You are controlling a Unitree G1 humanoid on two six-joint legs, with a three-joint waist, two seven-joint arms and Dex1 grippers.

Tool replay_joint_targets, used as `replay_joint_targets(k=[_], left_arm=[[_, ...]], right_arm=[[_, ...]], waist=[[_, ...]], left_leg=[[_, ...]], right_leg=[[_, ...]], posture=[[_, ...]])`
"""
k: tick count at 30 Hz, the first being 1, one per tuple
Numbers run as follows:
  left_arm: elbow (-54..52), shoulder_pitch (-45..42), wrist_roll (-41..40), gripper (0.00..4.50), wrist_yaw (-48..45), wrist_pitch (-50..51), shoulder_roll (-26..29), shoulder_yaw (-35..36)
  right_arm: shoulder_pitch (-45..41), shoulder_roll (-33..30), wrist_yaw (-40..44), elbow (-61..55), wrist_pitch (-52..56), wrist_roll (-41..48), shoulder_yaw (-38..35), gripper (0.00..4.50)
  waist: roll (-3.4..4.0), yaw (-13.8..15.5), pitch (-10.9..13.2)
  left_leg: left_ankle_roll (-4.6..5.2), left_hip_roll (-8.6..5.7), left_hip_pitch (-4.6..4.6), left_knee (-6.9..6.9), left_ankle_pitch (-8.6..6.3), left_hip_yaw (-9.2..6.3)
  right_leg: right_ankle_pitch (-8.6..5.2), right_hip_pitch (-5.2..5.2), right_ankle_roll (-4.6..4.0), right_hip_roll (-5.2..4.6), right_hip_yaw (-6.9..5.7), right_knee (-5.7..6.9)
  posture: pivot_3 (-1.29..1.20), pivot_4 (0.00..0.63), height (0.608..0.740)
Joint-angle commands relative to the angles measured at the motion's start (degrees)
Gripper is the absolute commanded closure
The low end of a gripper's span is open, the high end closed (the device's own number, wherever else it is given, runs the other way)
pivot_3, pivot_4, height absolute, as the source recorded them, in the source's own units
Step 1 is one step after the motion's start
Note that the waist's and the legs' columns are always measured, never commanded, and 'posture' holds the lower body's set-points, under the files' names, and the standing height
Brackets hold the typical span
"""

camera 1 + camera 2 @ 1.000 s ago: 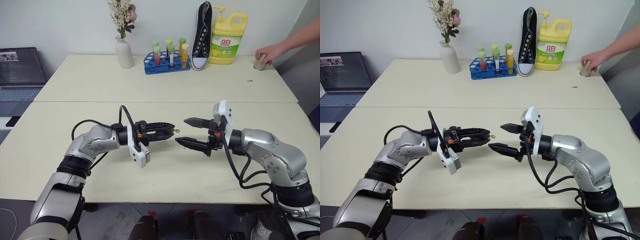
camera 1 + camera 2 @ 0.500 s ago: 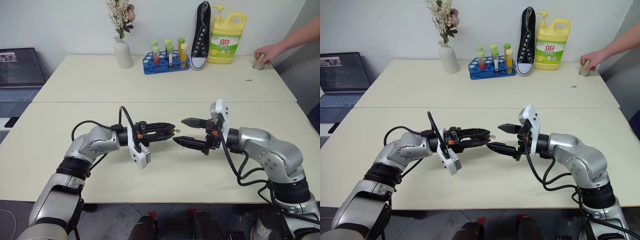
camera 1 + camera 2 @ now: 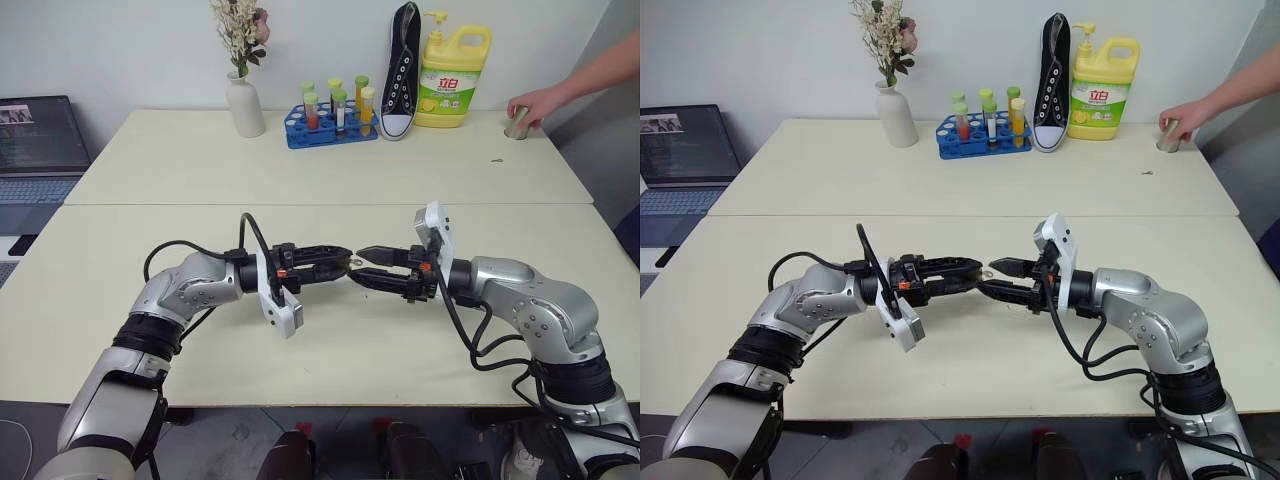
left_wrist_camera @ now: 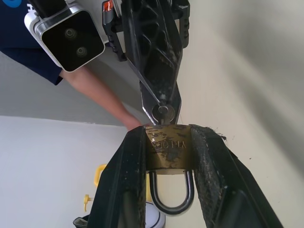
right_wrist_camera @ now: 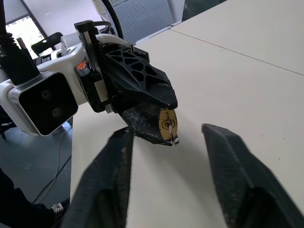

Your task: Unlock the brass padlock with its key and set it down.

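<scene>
So the left gripper (image 3: 345, 263) has its jaws clamped on the brass padlock (image 4: 166, 151), held up over the bench (image 3: 330, 345) mid-air. The right gripper (image 3: 360, 265) sits right at the padlock's key (image 5: 174, 138) end, jaws still apart around it.

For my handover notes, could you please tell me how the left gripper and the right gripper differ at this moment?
The left gripper is shut on the brass padlock, gripping its body from both sides; the right gripper holds nothing. The left gripper's fingers press the lock, while the right gripper's fingers stand apart, flanking the padlock's key end. Both hover above the table, tips meeting.
</scene>
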Motion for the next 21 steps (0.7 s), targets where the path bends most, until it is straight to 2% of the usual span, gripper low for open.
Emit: replay_joint_targets(k=[1,4,15,21], left_arm=[[-1.56,0.14,-0.39,3.52,1.23,-0.02,0.96,0.37],[-1.67,0.29,-0.18,3.52,1.41,0.07,0.97,0.29],[-2.07,0.81,0.10,3.52,1.56,0.26,0.97,0.26],[-2.29,1.15,0.66,3.52,2.28,0.29,0.98,0.23]], right_arm=[[-1.08,-0.24,0.97,-0.63,-0.26,0.59,-0.52,3.50],[-1.03,-0.29,1.25,-0.58,-0.09,0.99,-0.80,4.50],[-1.57,-0.03,2.10,-0.28,1.58,2.55,-1.32,4.50],[-4.37,0.13,1.97,1.85,6.97,5.52,-2.19,4.50]], waist=[[0.00,0.00,0.00],[0.00,0.01,0.00],[0.00,0.00,0.00],[0.00,-0.01,0.00]], left_leg=[[0.00,0.00,0.00,0.00,0.00,0.00],[0.00,0.00,0.00,0.00,0.00,0.00],[0.00,0.00,-0.01,0.00,0.00,0.00],[0.00,0.00,-0.01,0.00,0.00,0.00]], right_leg=[[0.00,-0.01,0.00,0.00,0.00,0.00],[0.00,-0.01,0.00,0.00,0.00,0.00],[0.00,-0.03,0.00,0.00,0.02,0.01],[0.00,-0.05,-0.01,0.00,0.02,0.02]], posture=[[0.00,0.150,0.740],[0.00,0.150,0.740],[0.00,0.150,0.740],[0.00,0.150,0.740]])
